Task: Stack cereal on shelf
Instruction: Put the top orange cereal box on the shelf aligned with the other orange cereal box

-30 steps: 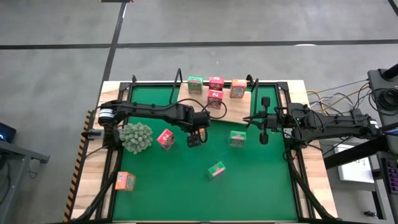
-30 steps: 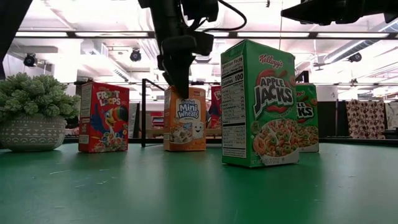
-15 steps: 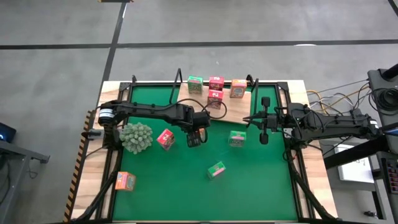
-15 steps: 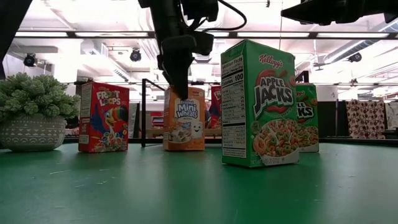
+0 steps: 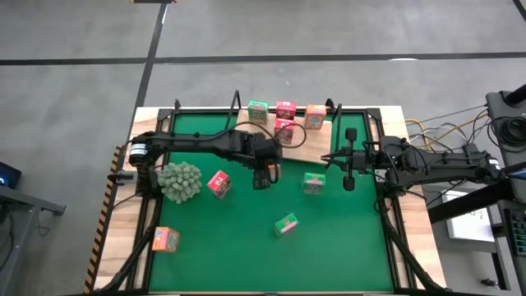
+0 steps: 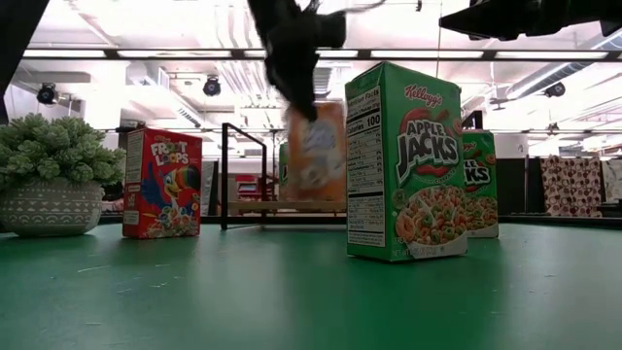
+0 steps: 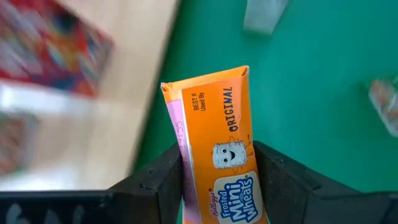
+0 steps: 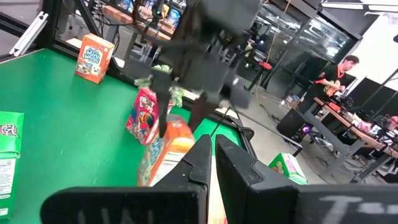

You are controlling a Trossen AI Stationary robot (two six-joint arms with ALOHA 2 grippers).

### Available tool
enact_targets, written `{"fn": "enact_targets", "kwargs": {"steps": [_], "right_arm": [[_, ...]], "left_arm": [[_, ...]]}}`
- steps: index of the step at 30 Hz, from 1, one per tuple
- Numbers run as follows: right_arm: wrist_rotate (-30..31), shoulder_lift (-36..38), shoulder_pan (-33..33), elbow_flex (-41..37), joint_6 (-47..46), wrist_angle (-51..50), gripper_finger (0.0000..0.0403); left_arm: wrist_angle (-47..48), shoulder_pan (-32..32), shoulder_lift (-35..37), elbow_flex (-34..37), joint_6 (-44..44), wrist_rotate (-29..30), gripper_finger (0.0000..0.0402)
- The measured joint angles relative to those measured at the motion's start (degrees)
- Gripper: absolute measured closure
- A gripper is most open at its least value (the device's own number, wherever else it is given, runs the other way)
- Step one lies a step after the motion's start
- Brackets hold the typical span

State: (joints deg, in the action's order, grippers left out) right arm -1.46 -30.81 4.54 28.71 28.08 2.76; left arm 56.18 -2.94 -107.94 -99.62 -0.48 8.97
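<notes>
Wooden shelf point(image 5: 308, 140) at the mat's far edge already carries four boxes, and you can see your left gripper point(image 5: 262, 174), clamped on the orange Mini-Wheats box point(image 6: 316, 151), has just lifted it off the mat toward that shelf. The box hangs roughly upright, long axis near vertical, leaning slightly. Your right gripper point(image 5: 348, 174) waits beside the shelf's end, fingers together.

On my screens the orange box point(image 7: 217, 155) in the left hand point(image 7: 217, 186) looks like thin printed cardboard with a slight sheen, and the hand's fingers point(image 7: 158, 180) are matt black plastic. The mat point(image 5: 246, 238) on the bench is a smooth, dull green. The shelf point(image 5: 308, 141) is pale bare wood with thin black wire uprights. The big green box point(image 6: 406, 160) has a glossy print.
</notes>
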Motion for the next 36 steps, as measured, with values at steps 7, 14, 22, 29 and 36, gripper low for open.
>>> {"fn": "enact_targets", "kwargs": {"steps": [7,14,22,29,36], "right_arm": [[0.0,0.0,-0.02,0.0,0.0,-0.03,0.039],[-0.02,0.02,-0.02,0.0,0.0,-0.19,0.039],[0.0,0.02,-0.02,-0.02,0.38,-0.81,0.039],[0.0,0.02,0.0,-0.02,0.53,-0.81,0.039],[0.0,0.02,0.0,0.0,0.5,-0.83,0.039]], "left_arm": [[-7.5,-1.59,-0.23,-8.19,9.64,2.52,0.0242],[-20.54,-4.34,-3.09,-9.44,13.51,2.47,0.0242],[-23.83,-5.64,-8.32,-9.93,13.34,2.48,0.0242],[-24.16,-5.85,-13.11,-14.09,13.45,2.54,0.0242],[-21.08,-6.26,-19.64,-22.43,15.17,2.62,0.0242]]}}
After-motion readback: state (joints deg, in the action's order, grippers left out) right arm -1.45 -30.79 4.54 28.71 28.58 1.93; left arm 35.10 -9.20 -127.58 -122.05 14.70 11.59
